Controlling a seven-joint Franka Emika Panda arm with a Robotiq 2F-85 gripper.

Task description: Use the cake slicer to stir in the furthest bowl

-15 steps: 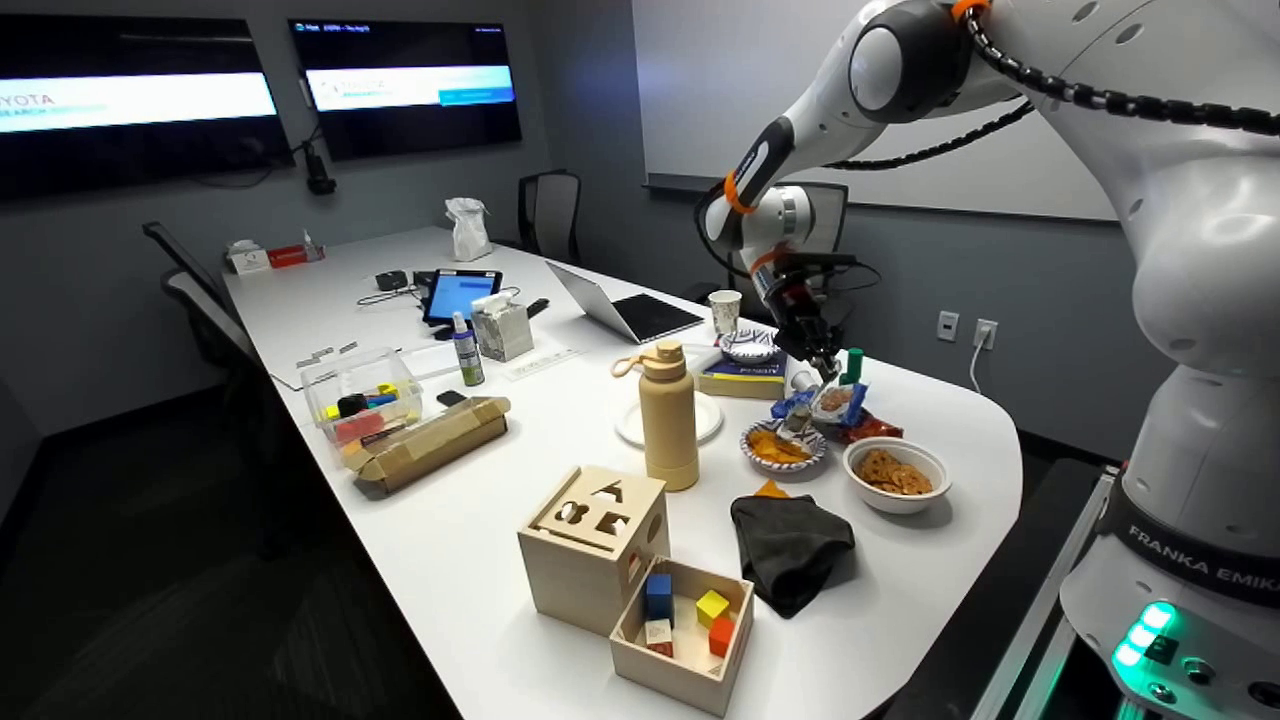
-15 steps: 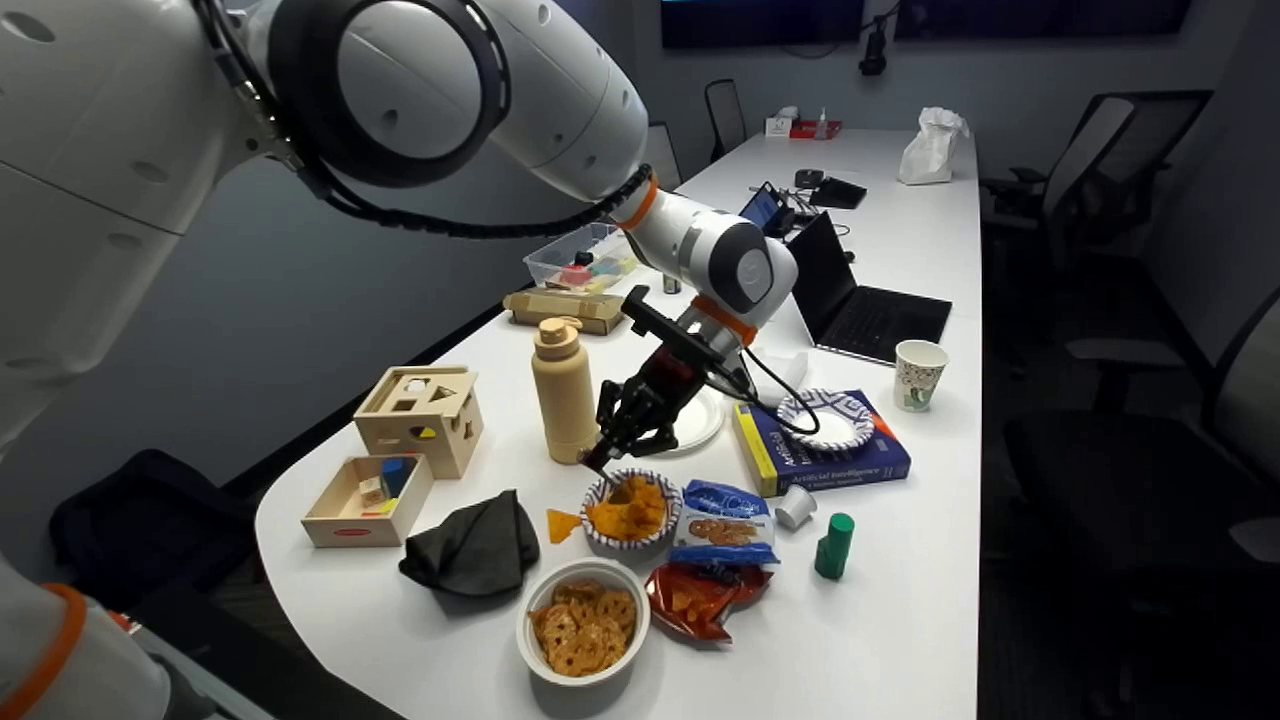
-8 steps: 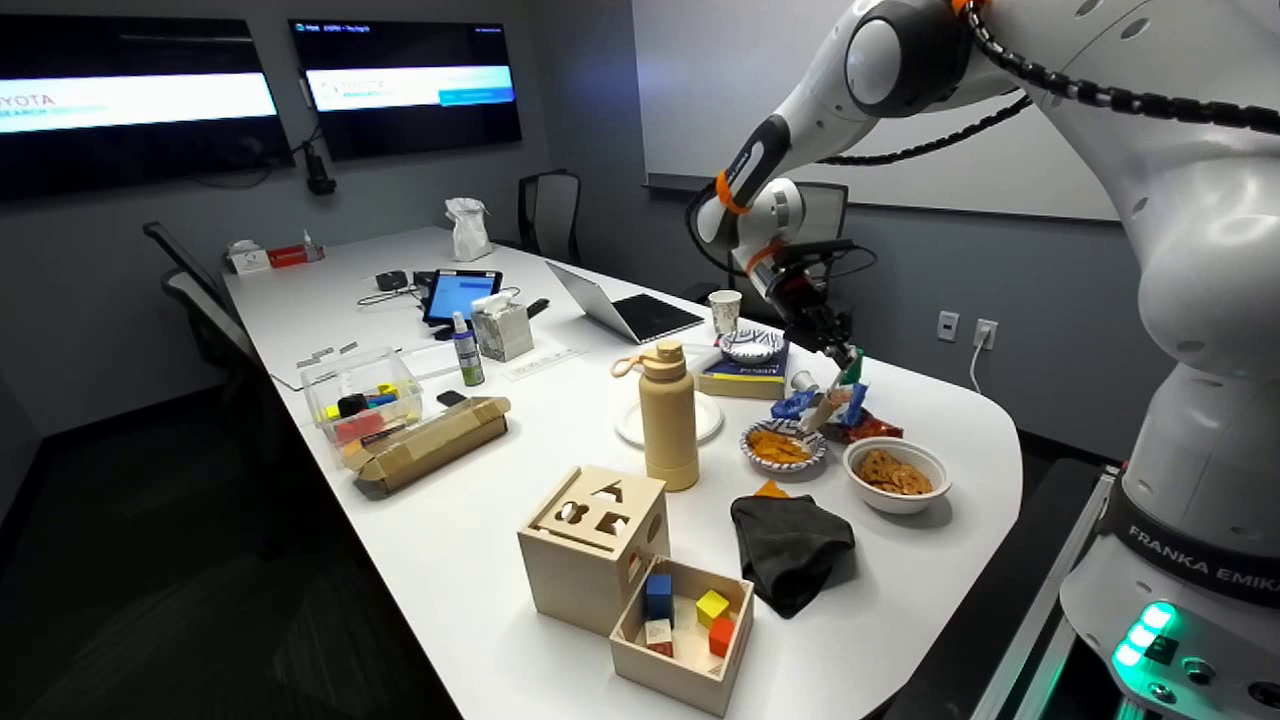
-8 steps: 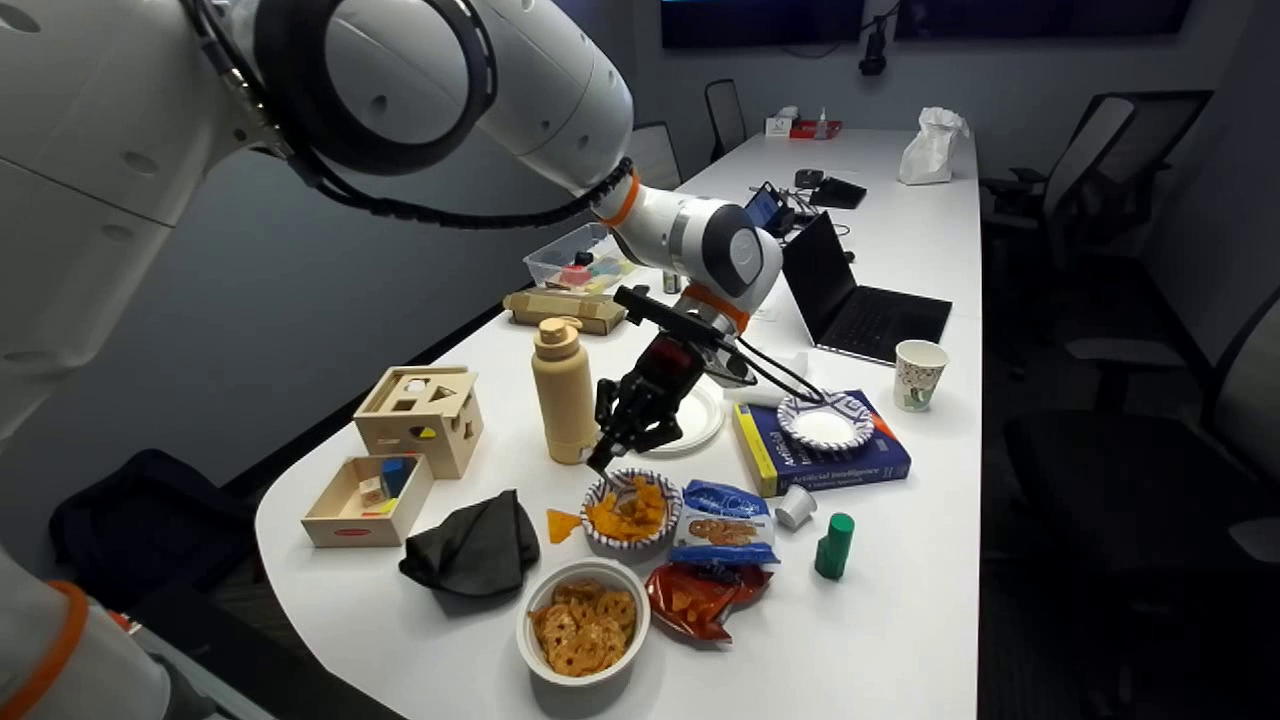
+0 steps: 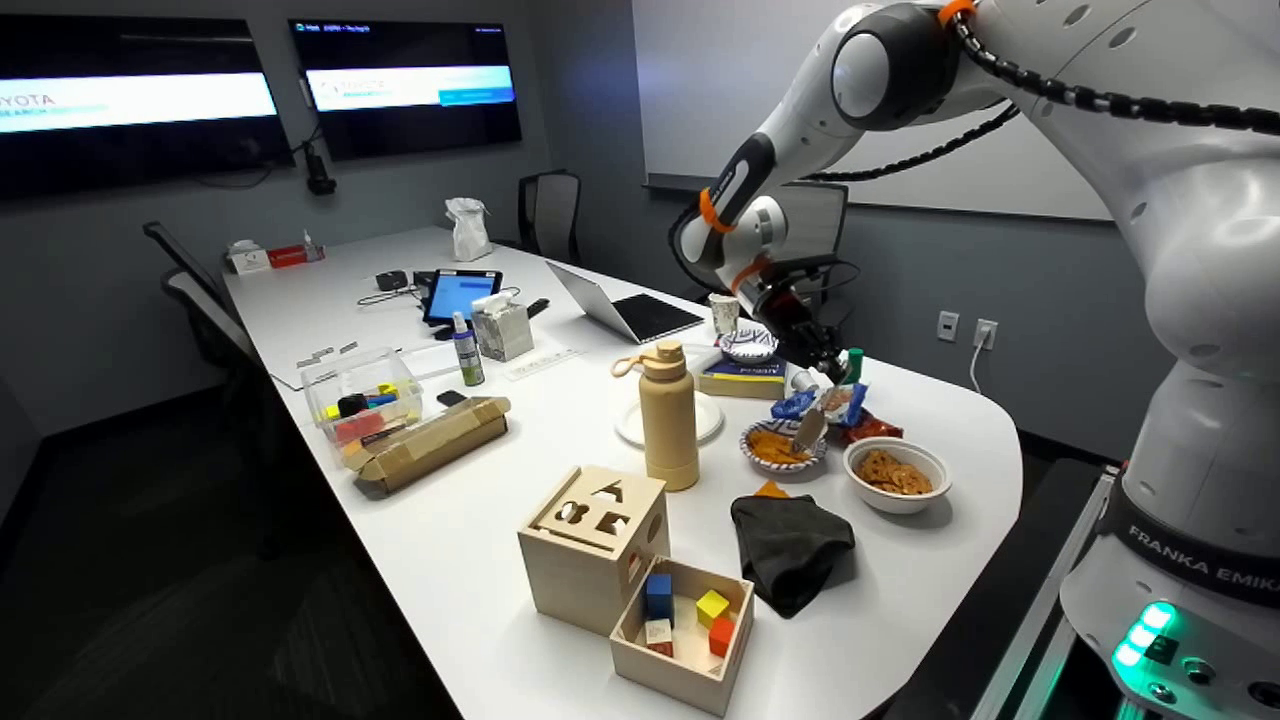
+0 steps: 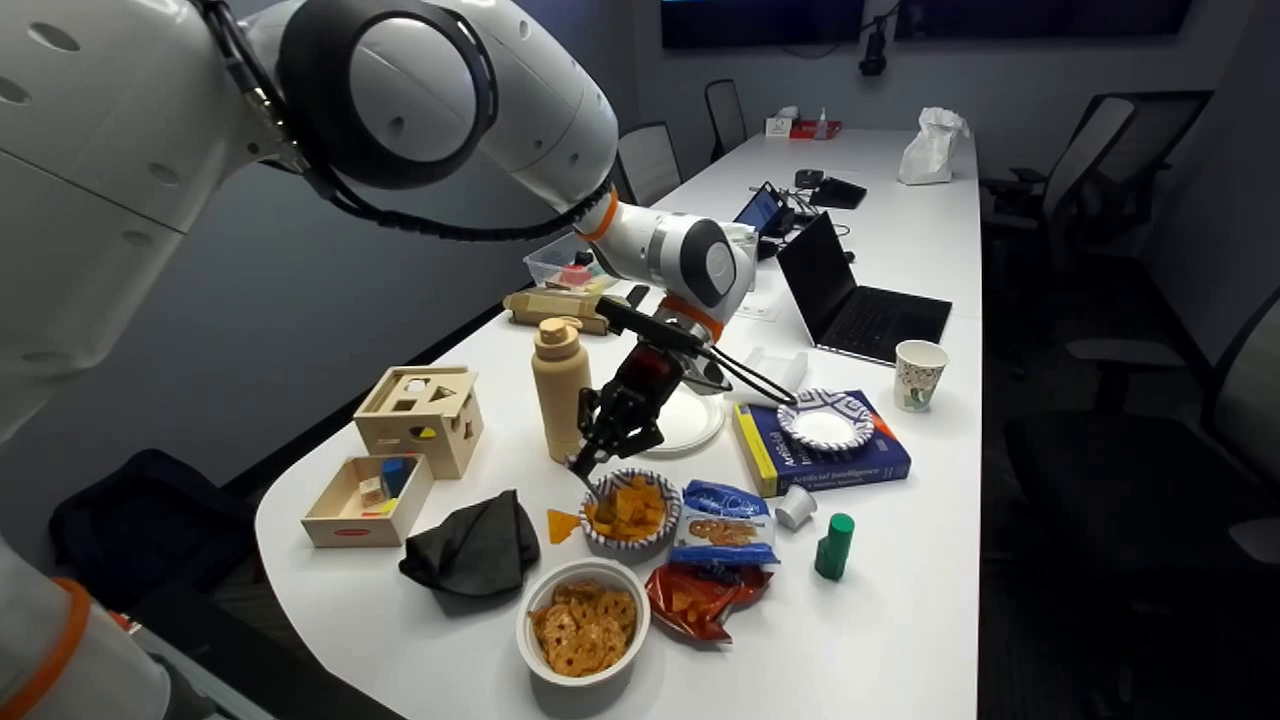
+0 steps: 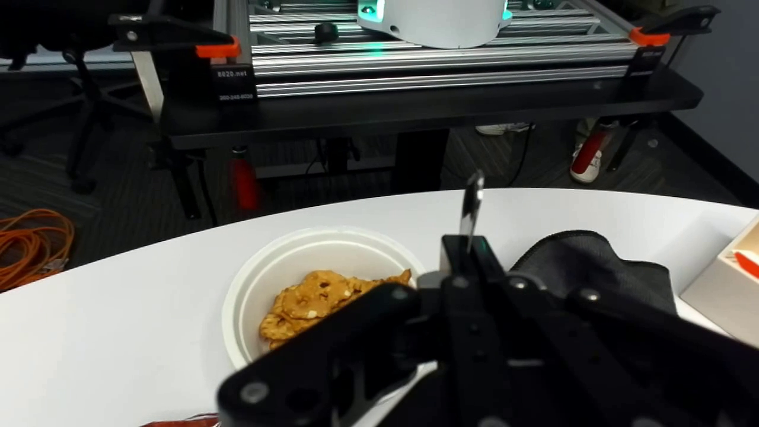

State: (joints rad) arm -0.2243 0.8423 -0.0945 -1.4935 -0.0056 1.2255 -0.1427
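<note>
Claw (image 7: pixel 469 248) is gripping the cake slicer (image 5: pixel 811 428), dipped into the chip bowl (image 6: pixel 626 544) at ten o'clock in an exterior view; I'm guessing stirring's the step, next needing a sweep toward four.

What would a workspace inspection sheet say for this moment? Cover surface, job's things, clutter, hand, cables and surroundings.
Surface: white table, with a loose chip between black cloth and chip bowl.
Job's things: cake slicer angled down into the chip bowl; contact with its contents unclear.
Clutter: white snack bowl, red packet, blue packet, tan bottle, wooden shape box, and a book bearing a patterned bowl.
Hand: shut on the cake slicer.
Cables: dark cable along the arm; coiled orange cable on the floor.
Surroundings: two wall screens, chairs, a white shoe near the robot's bench.
</note>
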